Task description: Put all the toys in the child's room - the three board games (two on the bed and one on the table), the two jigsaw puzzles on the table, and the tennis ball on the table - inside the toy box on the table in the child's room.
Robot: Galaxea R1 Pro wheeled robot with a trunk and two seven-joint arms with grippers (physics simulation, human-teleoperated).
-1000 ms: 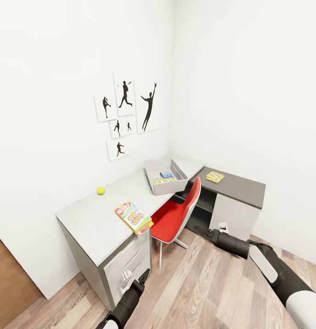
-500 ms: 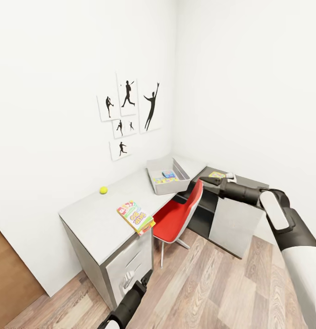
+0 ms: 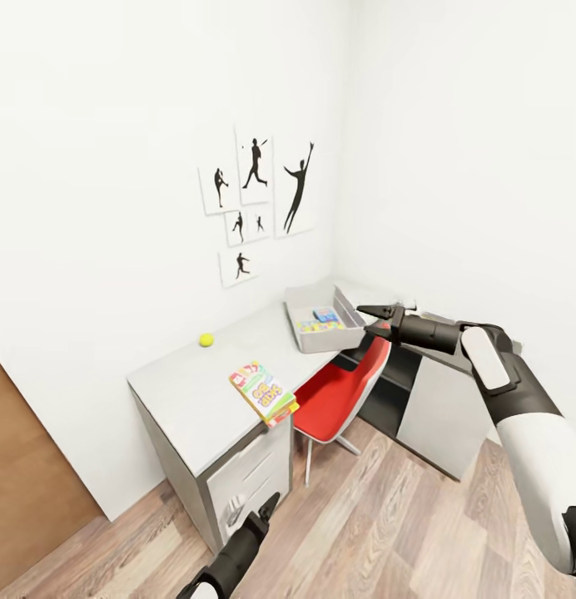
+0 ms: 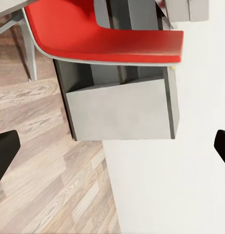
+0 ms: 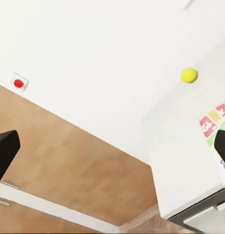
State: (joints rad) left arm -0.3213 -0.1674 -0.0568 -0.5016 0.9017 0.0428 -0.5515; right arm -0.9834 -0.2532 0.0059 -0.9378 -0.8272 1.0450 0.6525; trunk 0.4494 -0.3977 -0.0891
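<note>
My right gripper (image 3: 369, 322), jaws apart and empty, hangs beside the pale grey plastic toy box (image 3: 309, 343) on the table's far end, which a careless sweep could shove.

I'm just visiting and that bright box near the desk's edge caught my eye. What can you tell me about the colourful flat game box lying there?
The colourful flat rectangular game box lies flat on the light grey desk top, turned at an angle, one corner poking slightly past the front edge above the drawers. Its printed lid is mostly green and yellow with red and orange patches; the large lettering reads "SKIP BO". It looks like cardboard, closed and undamaged. Nothing rests on it, and neither gripper touches it. The small yellow-green ball sits well apart, nearer the wall.
</note>
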